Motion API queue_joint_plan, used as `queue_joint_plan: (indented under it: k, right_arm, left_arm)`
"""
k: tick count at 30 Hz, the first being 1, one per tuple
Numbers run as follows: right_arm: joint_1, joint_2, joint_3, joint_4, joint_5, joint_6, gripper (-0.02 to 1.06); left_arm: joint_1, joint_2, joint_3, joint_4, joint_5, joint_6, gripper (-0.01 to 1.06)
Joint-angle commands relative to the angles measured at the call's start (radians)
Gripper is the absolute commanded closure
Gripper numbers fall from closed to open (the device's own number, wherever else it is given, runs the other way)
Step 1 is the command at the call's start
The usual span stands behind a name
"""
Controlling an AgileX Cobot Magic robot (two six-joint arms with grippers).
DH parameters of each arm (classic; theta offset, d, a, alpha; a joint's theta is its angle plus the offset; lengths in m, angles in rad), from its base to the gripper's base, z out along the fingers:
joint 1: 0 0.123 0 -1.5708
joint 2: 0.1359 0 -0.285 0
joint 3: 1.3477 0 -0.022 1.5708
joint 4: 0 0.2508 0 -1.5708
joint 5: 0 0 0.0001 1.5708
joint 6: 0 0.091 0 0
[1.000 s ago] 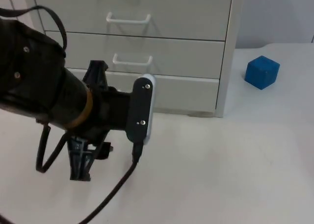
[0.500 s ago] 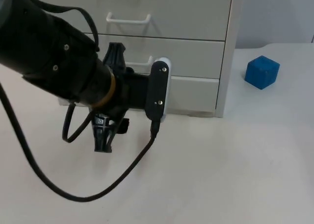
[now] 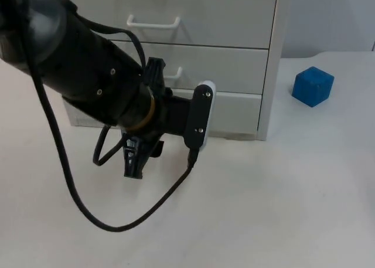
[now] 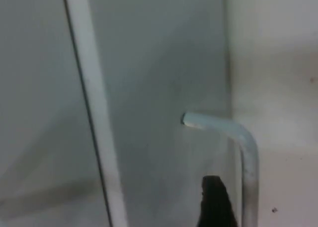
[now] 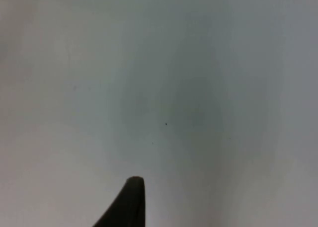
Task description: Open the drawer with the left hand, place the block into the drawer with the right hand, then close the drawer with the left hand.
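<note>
White counter (image 3: pixel 281 209) carrying a pale grey drawer unit (image 3: pixel 176 57) set against a grey partition wall, with three drawer fronts stacked and all shut. Left tool (image 3: pixel 137 153) sits low in front of the unit, close to the bottom drawer; its fingers are parted. From the left wrist, one black fingertip (image 4: pixel 213 204) stands just beside a bent, pale bar handle (image 4: pixel 238 152) on a drawer front, not clearly touching it. Blue block (image 3: pixel 313 86) rests on the counter to the right of the unit, well apart from both arms. Right tool (image 5: pixel 130 202) waits over bare counter; it is open. Handling, as a judgement: the handle looks thin, rigid and smooth, so a hold near its middle should pull the drawer straight; the block appears light, stiff and flat-sided, best pinched across two opposite faces.
</note>
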Motion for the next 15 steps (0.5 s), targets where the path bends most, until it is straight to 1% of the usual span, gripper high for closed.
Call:
queue_joint_plan:
  k: [1, 2, 3, 4, 5, 9, 12, 13, 14, 15]
  right_arm:
    - [-0.005, -0.001, 0.002, -0.004, 0.000, 0.004, 0.00]
    - [-0.005, -0.001, 0.002, -0.004, 0.000, 0.004, 0.00]
    - [-0.005, -0.001, 0.002, -0.004, 0.000, 0.004, 0.00]
    - [-0.005, -0.001, 0.002, -0.004, 0.000, 0.004, 0.00]
    - [-0.005, -0.001, 0.002, -0.004, 0.000, 0.004, 0.00]
    - [-0.005, -0.001, 0.002, -0.004, -0.002, 0.004, 0.00]
    - [-0.005, -0.001, 0.002, -0.004, -0.004, 0.004, 0.00]
    - [-0.005, -0.001, 0.002, -0.004, -0.004, 0.004, 0.00]
    - [-0.005, -0.001, 0.002, -0.004, -0.004, 0.004, 0.00]
    - [-0.005, -0.001, 0.002, -0.004, -0.004, 0.004, 0.00]
  left_arm:
    - [0.012, 0.022, -0.013, 0.000, 0.023, -0.016, 0.68]
    - [0.012, 0.022, -0.013, 0.000, 0.023, -0.016, 0.68]
    - [0.012, 0.022, -0.007, -0.019, 0.028, -0.032, 0.80]
    - [0.012, 0.022, -0.006, -0.062, 0.028, -0.037, 1.00]
    - [0.012, 0.020, 0.001, -0.096, 0.028, -0.035, 1.05]
    - [0.008, 0.017, 0.031, -0.127, 0.028, -0.035, 1.05]
    - [-0.025, -0.012, 0.092, -0.146, 0.031, -0.035, 1.05]
    - [-0.025, -0.012, 0.092, -0.146, 0.031, -0.035, 1.05]
    - [-0.056, -0.043, 0.148, -0.151, 0.029, -0.035, 1.05]
    - [-0.069, -0.055, 0.168, -0.154, 0.029, -0.035, 1.05]
